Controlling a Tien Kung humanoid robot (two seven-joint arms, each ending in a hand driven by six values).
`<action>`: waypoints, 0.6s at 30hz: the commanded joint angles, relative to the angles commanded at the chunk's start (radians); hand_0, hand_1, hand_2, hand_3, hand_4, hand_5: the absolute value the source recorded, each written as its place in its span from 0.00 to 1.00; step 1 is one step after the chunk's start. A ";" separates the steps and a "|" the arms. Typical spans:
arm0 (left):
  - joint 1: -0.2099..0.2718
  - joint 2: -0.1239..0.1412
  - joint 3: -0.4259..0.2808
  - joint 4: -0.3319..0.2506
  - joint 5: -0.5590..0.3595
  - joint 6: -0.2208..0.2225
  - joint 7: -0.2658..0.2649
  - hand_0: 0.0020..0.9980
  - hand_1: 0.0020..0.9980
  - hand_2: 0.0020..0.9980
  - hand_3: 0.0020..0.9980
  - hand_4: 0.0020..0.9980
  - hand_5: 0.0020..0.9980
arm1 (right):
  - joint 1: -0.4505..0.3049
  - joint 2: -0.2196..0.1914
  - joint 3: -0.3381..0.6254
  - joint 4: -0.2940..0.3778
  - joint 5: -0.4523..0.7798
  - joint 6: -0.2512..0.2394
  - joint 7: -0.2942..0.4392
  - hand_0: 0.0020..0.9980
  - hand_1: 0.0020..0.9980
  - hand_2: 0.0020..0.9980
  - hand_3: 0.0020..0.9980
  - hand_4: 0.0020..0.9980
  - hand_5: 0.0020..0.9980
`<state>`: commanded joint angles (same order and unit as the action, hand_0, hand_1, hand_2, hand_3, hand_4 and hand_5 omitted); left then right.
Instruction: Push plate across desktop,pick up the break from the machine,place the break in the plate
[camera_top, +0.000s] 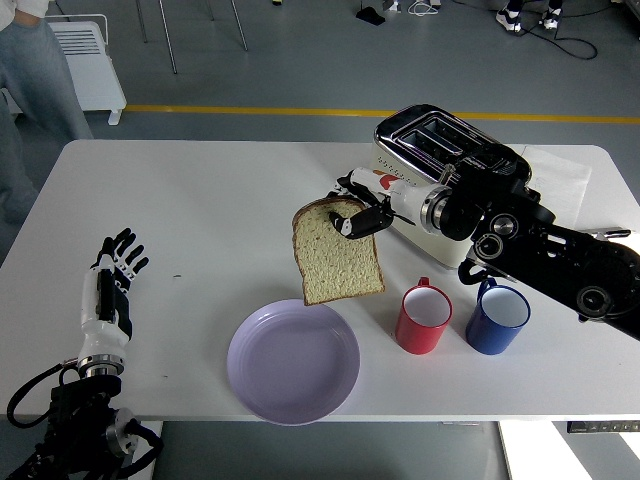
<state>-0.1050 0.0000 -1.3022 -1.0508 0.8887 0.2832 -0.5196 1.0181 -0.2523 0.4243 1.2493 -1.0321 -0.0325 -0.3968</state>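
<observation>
A slice of bread (335, 255) hangs upright in the air, pinched at its top crust by my right hand (361, 214). It hovers just above the far right rim of the lilac plate (292, 361), which lies near the table's front edge. The cream and chrome toaster (435, 165) stands behind my right forearm with its slots empty. My left hand (113, 283) hovers above the table at the front left, fingers spread and holding nothing.
A red mug (424, 317) and a blue mug (497, 319) stand right of the plate, close under my right arm. A metal rack (610, 235) is partly hidden behind the arm at the right edge. A person stands at the top left corner beside a white rack.
</observation>
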 joint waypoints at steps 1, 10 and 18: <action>-0.002 0.000 -0.001 0.000 0.000 0.000 0.000 0.76 0.82 0.88 0.81 0.59 1.00 | -0.012 -0.003 -0.020 0.002 0.011 -0.007 0.008 0.42 0.42 0.44 0.47 0.18 0.04; -0.003 0.000 -0.003 0.003 -0.001 0.000 -0.001 0.76 0.82 0.88 0.81 0.59 1.00 | -0.044 0.013 -0.075 0.022 0.061 -0.033 0.030 0.42 0.42 0.44 0.47 0.17 0.05; -0.001 0.000 -0.028 0.011 -0.025 0.002 -0.005 0.76 0.82 0.88 0.81 0.59 1.00 | -0.071 0.028 -0.082 0.059 0.072 -0.045 0.043 0.42 0.42 0.45 0.48 0.19 0.04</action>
<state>-0.1056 0.0000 -1.3307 -1.0401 0.8634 0.2851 -0.5241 0.9472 -0.2242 0.3422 1.3079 -0.9597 -0.0776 -0.3538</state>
